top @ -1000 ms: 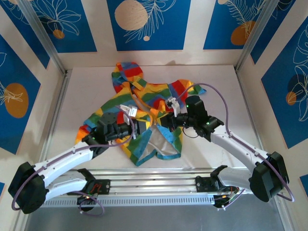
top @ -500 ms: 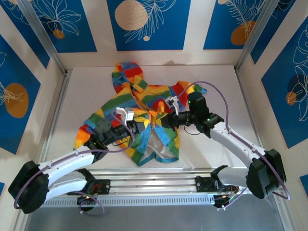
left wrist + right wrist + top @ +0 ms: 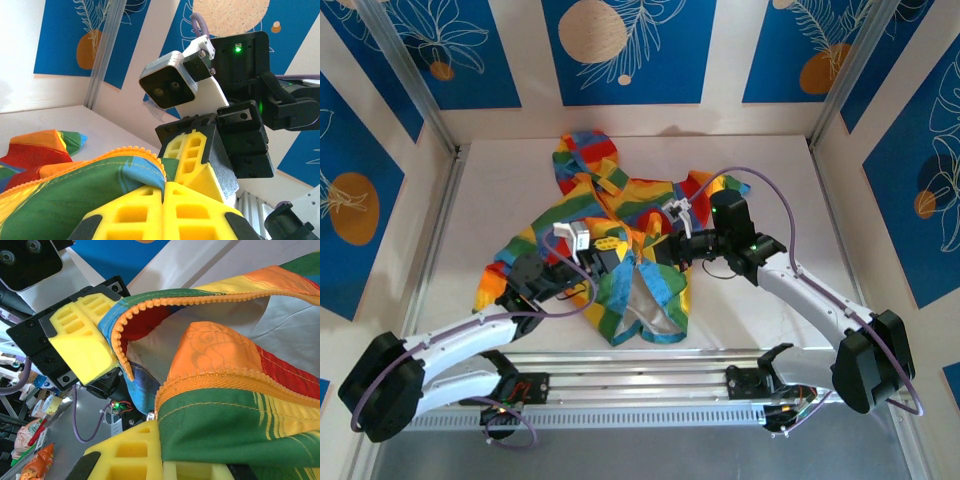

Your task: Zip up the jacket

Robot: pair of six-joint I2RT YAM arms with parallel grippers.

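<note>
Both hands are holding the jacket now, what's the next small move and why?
Probably ease the hands together so the zipper's lower ends meet. The left hand and right hand each pinch a front edge of the jacket, and the orange zipper teeth gape apart.

jacket (image 3: 620, 195) mid-table, bare table (image 3: 500, 190) either side

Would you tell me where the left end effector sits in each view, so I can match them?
Top external: left end effector centre-left, gripping the jacket.
Left wrist: left end effector bottom centre, shut on the jacket.
Right wrist: left end effector upper left, pinching the jacket.
Shared landmark: the jacket.
</note>
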